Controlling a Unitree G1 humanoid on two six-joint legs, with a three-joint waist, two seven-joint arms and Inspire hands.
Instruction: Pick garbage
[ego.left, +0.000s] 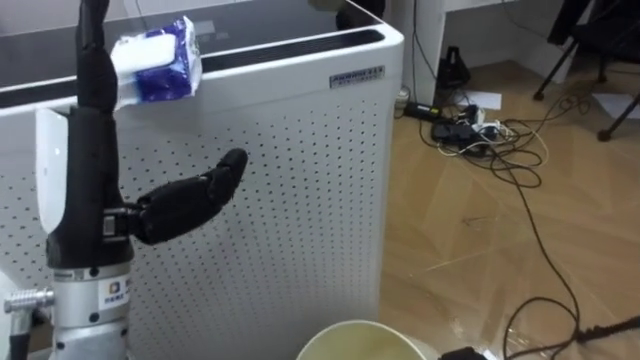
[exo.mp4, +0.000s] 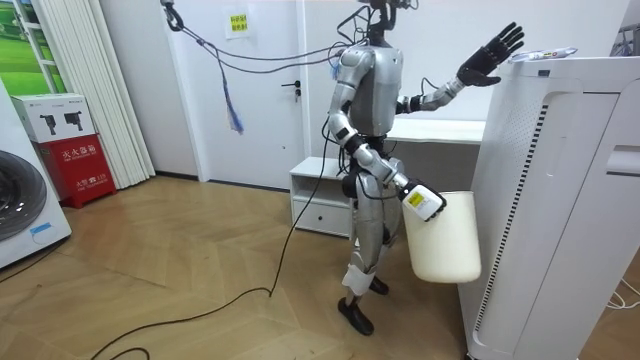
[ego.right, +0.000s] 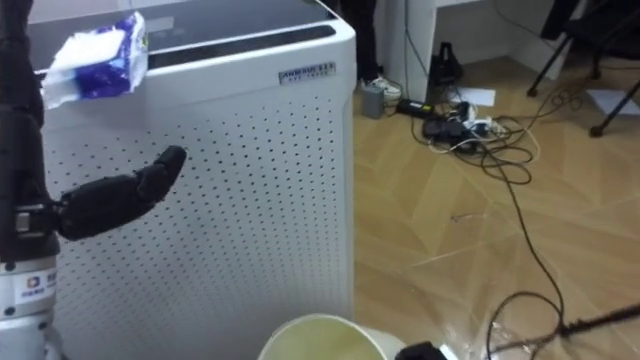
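A crumpled white and blue tissue pack (ego.left: 160, 60) lies on top of a tall white perforated appliance (ego.left: 300, 150), near its front edge. My left hand (ego.left: 95, 120) is raised in front of the appliance, open, with straight fingers pointing up just left of the pack and the thumb sticking out to the right. In the room view the same hand (exo.mp4: 487, 55) reaches towards the pack (exo.mp4: 545, 53). My right arm hangs low and carries a cream bin (exo.mp4: 445, 240); its rim (ego.left: 365, 342) shows at the bottom of the eye views. The right hand is at the rim of the bin.
I stand close to the appliance (exo.mp4: 560, 200) on a wooden floor. A tangle of cables and a power strip (ego.left: 470, 130) lies to my right, with chair legs (ego.left: 590, 50) beyond. Behind me are a low white cabinet (exo.mp4: 320, 195), a washing machine (exo.mp4: 20, 210) and a red box (exo.mp4: 80, 165).
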